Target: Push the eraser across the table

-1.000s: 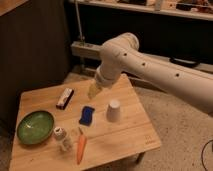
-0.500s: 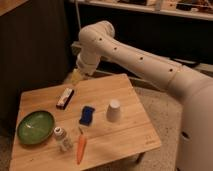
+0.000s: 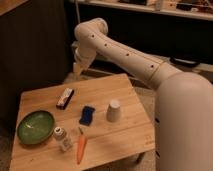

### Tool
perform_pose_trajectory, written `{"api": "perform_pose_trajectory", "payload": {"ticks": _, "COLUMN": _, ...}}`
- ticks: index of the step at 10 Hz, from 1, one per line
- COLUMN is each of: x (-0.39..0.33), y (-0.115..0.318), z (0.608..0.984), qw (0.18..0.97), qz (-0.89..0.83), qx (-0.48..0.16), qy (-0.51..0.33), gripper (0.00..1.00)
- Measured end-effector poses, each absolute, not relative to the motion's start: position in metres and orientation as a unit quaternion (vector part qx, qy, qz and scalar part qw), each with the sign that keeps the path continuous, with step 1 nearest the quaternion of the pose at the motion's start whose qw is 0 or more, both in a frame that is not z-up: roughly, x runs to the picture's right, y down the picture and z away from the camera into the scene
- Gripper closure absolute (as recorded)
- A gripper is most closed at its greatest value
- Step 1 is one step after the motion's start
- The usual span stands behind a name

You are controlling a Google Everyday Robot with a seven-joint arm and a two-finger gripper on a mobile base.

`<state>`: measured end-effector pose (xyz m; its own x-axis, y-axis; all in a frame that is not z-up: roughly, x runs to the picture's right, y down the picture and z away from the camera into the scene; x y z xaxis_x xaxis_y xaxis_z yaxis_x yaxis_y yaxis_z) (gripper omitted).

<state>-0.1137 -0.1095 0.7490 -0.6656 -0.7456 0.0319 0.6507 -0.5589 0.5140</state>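
Observation:
The eraser (image 3: 65, 97), a small black block with a white strip on top, lies on the far left part of the light wooden table (image 3: 127, 142). My gripper (image 3: 77, 73) hangs from the white arm at the table's far edge. It is behind the eraser and a little to its right, and above the tabletop. It is apart from the eraser.
A rounded blue block (image 3: 87, 114) and an upturned white cup (image 3: 114, 110) stand mid-table. A green bowl (image 3: 36, 126) sits at the left. A small bottle (image 3: 62, 137) and a carrot (image 3: 81, 147) are near the front edge. Dark shelving runs behind.
The arm has swung left and back, carrying the gripper from above the table's middle to its far edge behind the eraser. The objects on the table have not moved.

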Motion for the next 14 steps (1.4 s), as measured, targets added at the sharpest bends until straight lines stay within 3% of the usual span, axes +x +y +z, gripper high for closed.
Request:
{"api": "perform_pose_trajectory", "payload": {"ticks": 1, "x": -0.109, "y": -0.108, "z": 0.748, "qw": 0.399, "qz": -0.875, "qx": 0.114, "qy": -0.248, "gripper": 0.88}}
{"api": "perform_pose_trajectory", "payload": {"ticks": 3, "x": -0.109, "y": -0.104, "z": 0.742, "qw": 0.396, "qz": -0.873, "qx": 0.136, "qy": -0.251, "gripper": 0.97}}
{"api": "perform_pose_trajectory", "payload": {"ticks": 9, "x": -0.11, "y": -0.094, "z": 0.74, "qw": 0.406, "qz": -0.868, "qx": 0.147, "qy": -0.246, "gripper": 0.98}}
{"api": "perform_pose_trajectory", "payload": {"ticks": 14, "x": -0.116, "y": -0.063, "z": 0.765, "qw": 0.415, "qz": -0.853, "qx": 0.268, "qy": -0.166, "gripper": 0.98}}
